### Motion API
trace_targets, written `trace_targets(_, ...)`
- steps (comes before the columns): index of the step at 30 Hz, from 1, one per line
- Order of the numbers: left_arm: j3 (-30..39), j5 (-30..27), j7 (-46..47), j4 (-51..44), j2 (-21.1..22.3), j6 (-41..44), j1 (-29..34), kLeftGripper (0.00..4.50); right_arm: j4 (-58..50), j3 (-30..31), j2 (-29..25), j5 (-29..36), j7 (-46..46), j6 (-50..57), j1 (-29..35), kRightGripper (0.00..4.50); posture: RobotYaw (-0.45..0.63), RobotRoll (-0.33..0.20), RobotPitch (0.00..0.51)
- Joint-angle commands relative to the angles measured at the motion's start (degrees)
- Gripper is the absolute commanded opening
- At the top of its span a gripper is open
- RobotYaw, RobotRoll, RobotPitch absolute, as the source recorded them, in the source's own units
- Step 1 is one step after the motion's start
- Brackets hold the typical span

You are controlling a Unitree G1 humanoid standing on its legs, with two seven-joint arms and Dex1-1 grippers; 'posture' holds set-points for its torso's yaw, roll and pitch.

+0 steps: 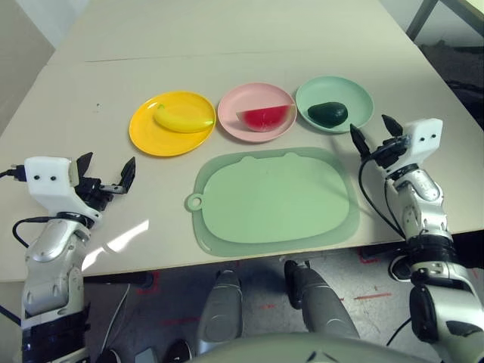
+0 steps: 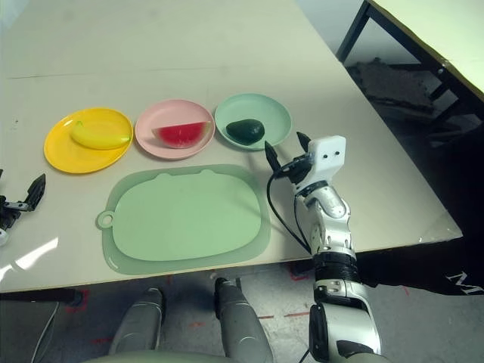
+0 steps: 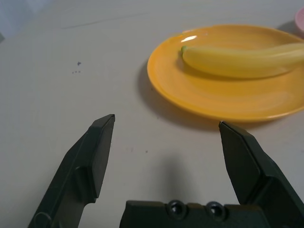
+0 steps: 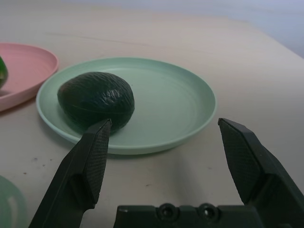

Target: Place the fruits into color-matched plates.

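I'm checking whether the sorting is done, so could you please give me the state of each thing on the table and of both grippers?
banana: lying in the yellow plate.
watermelon wedge: lying in the pink plate.
avocado: lying in the green plate.
green mat: flat on the table, nothing on it.
left gripper: open, holding nothing.
right gripper: open, holding nothing, beside the green plate.
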Motion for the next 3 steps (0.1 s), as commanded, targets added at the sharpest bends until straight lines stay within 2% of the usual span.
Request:
trace_targets(1, 0.67, 0.38, 0.44, -1.61, -0.32, -0.17, 1.85, 4.46, 0.07, 1.03, 0.30, -0.66, -0.18, 0.40, 0.25, 4.50, 0.13, 0.000, 0.265)
trace_targets(3, 0.96, 0.47, 0.92, -1.91, -0.27, -0.15, 2.03, 4.46, 0.70, 0.88, 0.31, -0.55, -0.12, 0.34, -0.28, 4.50, 0.14, 0.000, 0.263)
